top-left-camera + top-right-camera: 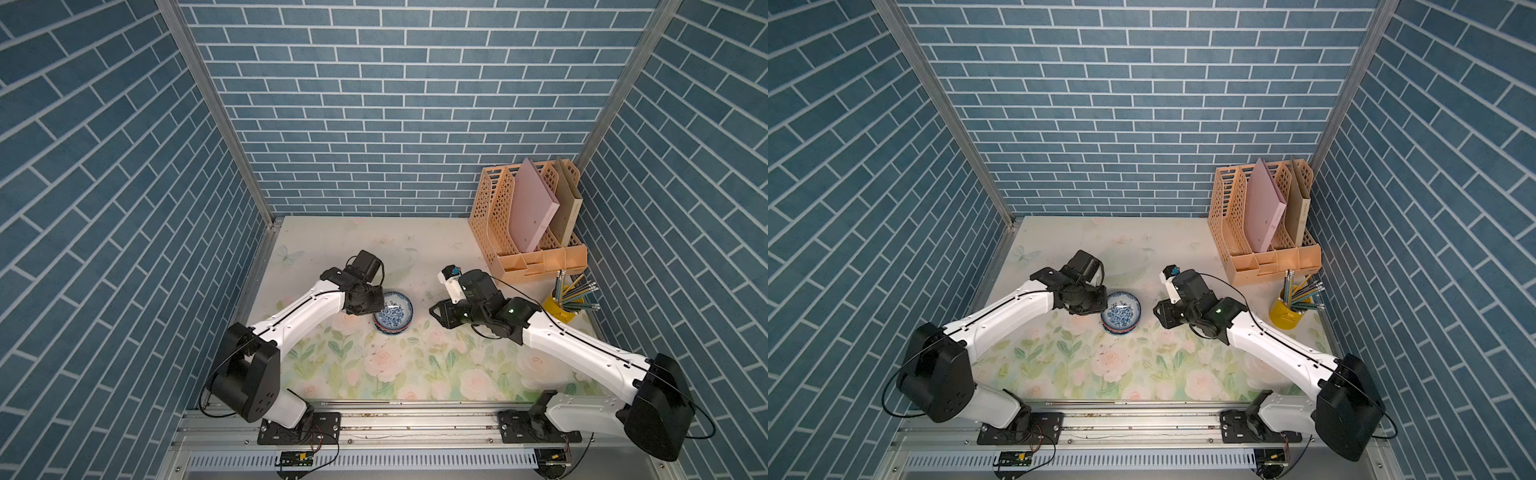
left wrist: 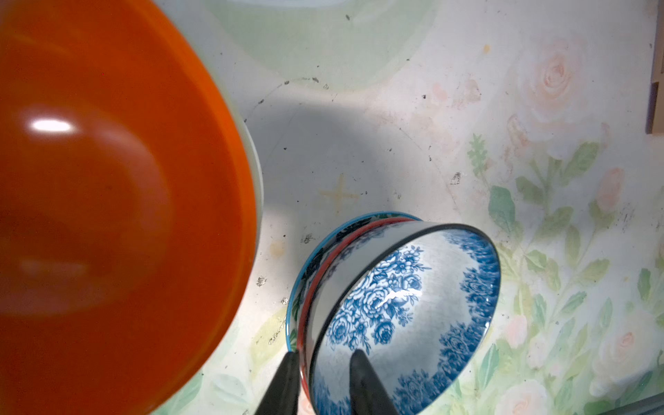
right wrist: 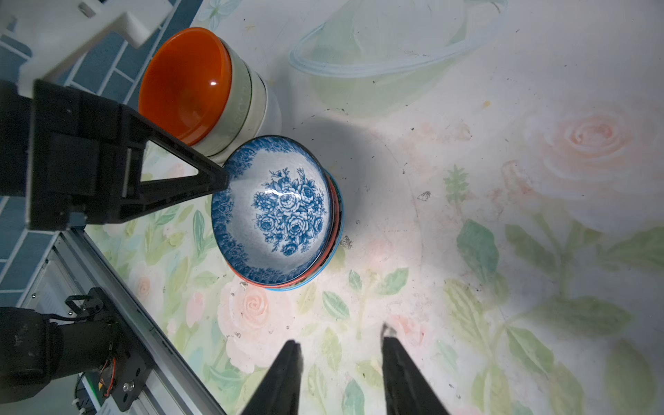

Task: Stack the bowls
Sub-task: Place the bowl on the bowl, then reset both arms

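The blue-and-white floral ceramic bowl (image 1: 392,313) serves as the landmark and is seen near the middle of the pale rose-printed surface (image 1: 415,374). To the right of that bowl and apart from it, the right end effector (image 3: 341,341) is held over the surface, its jaws standing partly apart with nothing between them. The floral bowl itself is nested upright on two others: a red-rimmed patterned bowl (image 2: 309,298) is seen directly under it, and a blue-rimmed leaf-print bowl (image 2: 299,276) is set at the bottom, on the surface. The floral bowl's left rim is straddled by the left end effector (image 2: 323,357), with one black finger (image 2: 363,381) inside the bowl and the other outside; the jaws are parted a little wider than the wall, and no firm hold is shown. Just beside the floral bowl, to its left and slightly farther back, a second stack is shown in the wrist views: a glossy orange bowl (image 3: 183,86) on top, then a pale green bowl (image 3: 240,104), a cream bowl (image 3: 258,107) and a white bowl (image 3: 273,115). Whether the two stacks touch cannot be told. Well to the right of the floral bowl a yellow cup of pencils (image 1: 561,309) is stood, and beyond it a peach lattice file organiser (image 1: 536,257) holding a pink folder (image 1: 534,203) is set against the blue brick-patterned wall (image 1: 395,104).
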Robot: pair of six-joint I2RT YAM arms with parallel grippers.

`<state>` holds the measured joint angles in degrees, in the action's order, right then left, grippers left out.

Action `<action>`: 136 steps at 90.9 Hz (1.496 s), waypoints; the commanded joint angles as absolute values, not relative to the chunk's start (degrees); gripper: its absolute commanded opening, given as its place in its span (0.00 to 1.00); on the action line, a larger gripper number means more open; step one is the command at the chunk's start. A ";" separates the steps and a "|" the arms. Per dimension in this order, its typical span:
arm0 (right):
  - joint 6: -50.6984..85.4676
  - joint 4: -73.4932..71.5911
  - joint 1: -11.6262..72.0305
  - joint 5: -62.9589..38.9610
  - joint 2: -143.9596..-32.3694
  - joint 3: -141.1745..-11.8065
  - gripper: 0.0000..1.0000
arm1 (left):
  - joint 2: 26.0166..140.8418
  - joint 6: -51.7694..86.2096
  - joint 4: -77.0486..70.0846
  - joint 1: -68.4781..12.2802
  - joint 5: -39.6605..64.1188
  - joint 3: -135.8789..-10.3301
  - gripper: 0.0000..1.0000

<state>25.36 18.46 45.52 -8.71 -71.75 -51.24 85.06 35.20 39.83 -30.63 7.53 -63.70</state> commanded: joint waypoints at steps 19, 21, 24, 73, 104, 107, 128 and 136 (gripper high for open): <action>20.26 13.95 41.04 3.03 -70.32 -49.52 0.52 | 70.46 36.69 30.89 -30.27 -13.16 -56.90 0.56; 19.74 12.67 40.50 5.13 -69.81 -48.85 0.53 | 69.03 36.62 28.93 -30.24 -15.13 -55.55 0.58; 19.04 10.27 39.45 8.28 -69.02 -47.84 0.57 | 66.92 36.29 25.47 -30.19 -18.76 -53.33 0.61; 0.28 -53.66 11.73 24.47 -70.60 -12.86 1.00 | 65.37 -0.91 -75.34 -19.06 -43.17 -2.06 0.98; -1.87 -79.85 3.70 6.54 -88.07 -9.07 0.93 | 88.32 -0.31 -92.43 -7.07 -22.02 -3.98 1.00; -1.93 -81.25 3.77 6.53 -87.88 -9.47 0.95 | 85.92 0.37 -87.32 -6.79 -20.40 -5.09 1.00; -0.74 -75.23 3.21 7.62 -87.46 -11.57 1.00 | 86.99 2.91 -76.89 -4.75 -20.60 -10.23 1.00; -0.80 -75.21 3.26 7.44 -87.60 -11.50 1.00 | 86.74 3.01 -76.88 -4.75 -20.54 -10.42 1.00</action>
